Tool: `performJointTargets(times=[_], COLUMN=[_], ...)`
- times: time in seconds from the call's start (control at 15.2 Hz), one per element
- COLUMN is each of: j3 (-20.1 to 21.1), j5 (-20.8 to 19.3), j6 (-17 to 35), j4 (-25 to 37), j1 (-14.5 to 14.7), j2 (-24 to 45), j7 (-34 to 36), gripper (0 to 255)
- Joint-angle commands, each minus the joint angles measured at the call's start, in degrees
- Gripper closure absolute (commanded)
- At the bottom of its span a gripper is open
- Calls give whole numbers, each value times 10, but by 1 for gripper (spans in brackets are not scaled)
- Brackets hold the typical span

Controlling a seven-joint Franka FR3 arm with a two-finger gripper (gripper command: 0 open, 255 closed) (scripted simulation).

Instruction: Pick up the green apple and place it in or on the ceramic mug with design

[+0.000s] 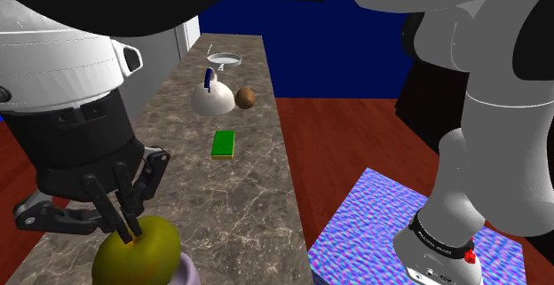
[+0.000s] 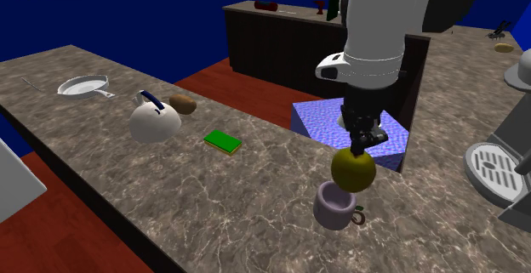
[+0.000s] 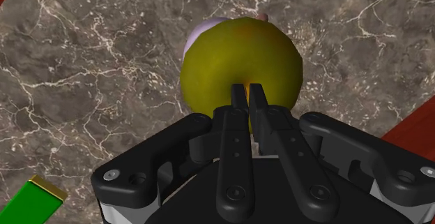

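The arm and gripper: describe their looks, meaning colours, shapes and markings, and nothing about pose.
The arm has rounded white segments with dark joints. Near its foot sits a dark band with pale lettering and a small red mark. The gripper is all black, with two slim fingers, angular side brackets and silver screw heads.

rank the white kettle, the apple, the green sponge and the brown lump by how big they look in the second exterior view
1. white kettle and apple: about alike, too close to rank
2. green sponge
3. brown lump, the smallest
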Motion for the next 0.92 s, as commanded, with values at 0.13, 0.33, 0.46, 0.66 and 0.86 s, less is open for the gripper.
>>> performJointTargets(times=[0.13,0.33,0.46,0.66,0.86], j3=[0,-1,-1,-2,-2], j5=[3,3,4,4,4], j6=[34,58,73,83,83], j4=[-40,-65,-81,-90,-90], j1=[-4,-7,-8,-9,-9], j2=[-6,-8,-8,-8,-8], j7=[-3,-5,-6,-7,-7], gripper=[255,255,255,255,255])
